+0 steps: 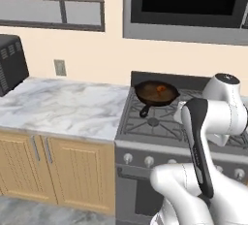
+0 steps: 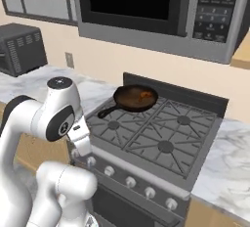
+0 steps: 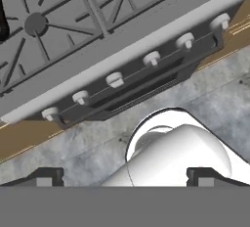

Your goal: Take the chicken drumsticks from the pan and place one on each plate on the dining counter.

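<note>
The black pan (image 1: 151, 96) (image 2: 128, 100) sits on the stove's back left burner, its short handle pointing toward the front. Orange-brown chicken drumsticks (image 1: 161, 88) (image 2: 144, 94) lie inside it as a small lumpy patch. I cannot tell how many there are. My gripper (image 3: 132, 179) hangs high in front of the stove, well short of the pan, and points down at the knob panel and floor. Its two fingertips (image 3: 49, 177) stand wide apart with nothing between them, so it is open. The plates and the dining counter are out of view.
The grey gas stove (image 1: 160, 124) (image 2: 161, 138) has a row of knobs (image 3: 114, 79) along its front. A marble counter (image 1: 58, 105) over oak cabinets lies left of it, with a black toaster oven (image 1: 10, 64) at the back. A microwave (image 2: 156, 11) hangs above the stove.
</note>
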